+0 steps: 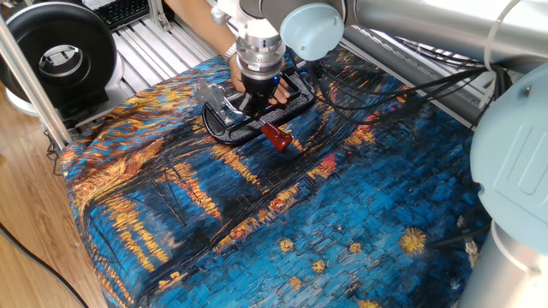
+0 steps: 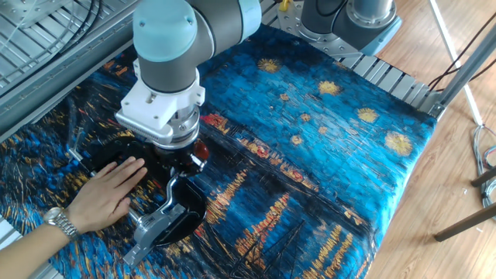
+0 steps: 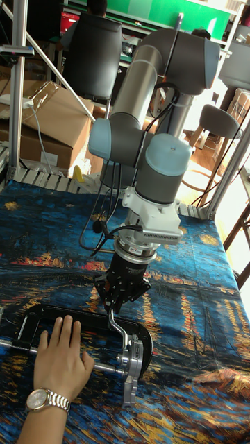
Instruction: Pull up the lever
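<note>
The lever (image 1: 248, 118) lies low across the black clamp frame (image 1: 289, 101), a thin silver arm ending in a red tip (image 1: 276, 137). Its silver bracket (image 1: 211, 96) sits at the frame's left end. My gripper (image 1: 258, 101) hangs straight down over the arm, just behind the red tip. In the other fixed view the gripper (image 2: 183, 160) half hides the red tip (image 2: 201, 147), and the lever (image 2: 170, 194) runs down to the bracket (image 2: 151, 229). In the tall fixed view the gripper (image 3: 114, 304) stands open astride the top of the curved lever (image 3: 121, 331).
A person's hand (image 2: 108, 194) with a wristwatch presses flat on the clamp frame (image 3: 28, 313) beside my gripper. A blue and orange patterned cloth (image 1: 342, 222) covers the table. A black round fan (image 1: 56, 56) stands off the left edge, and cables (image 1: 385, 85) trail behind.
</note>
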Robot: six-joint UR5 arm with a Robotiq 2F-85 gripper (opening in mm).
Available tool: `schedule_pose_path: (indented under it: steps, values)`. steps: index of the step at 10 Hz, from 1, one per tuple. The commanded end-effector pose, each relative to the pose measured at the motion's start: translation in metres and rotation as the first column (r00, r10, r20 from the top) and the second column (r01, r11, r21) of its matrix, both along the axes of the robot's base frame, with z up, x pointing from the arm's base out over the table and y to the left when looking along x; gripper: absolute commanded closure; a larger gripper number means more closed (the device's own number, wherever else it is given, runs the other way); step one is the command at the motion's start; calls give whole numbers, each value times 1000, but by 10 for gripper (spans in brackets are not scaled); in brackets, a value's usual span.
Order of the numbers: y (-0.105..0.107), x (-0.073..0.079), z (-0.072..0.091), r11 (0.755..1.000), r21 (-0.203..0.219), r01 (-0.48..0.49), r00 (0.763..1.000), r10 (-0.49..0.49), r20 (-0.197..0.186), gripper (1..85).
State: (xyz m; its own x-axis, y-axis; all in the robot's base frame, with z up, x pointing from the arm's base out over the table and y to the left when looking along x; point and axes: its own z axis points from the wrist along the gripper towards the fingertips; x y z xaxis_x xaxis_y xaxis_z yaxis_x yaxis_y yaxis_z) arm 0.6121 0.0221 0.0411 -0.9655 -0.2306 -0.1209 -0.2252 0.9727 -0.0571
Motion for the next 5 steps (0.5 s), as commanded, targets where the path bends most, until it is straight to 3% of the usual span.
schedule_pose_path:
  steps: [1, 3, 5]
  values:
    - [2, 2, -6, 999, 44, -5, 1000, 4, 9, 640]
    - [8, 1, -6, 999, 44, 1, 1000, -2, 12, 640]
    - [0, 3, -6, 1000, 24, -13, 1000, 12, 24, 640]
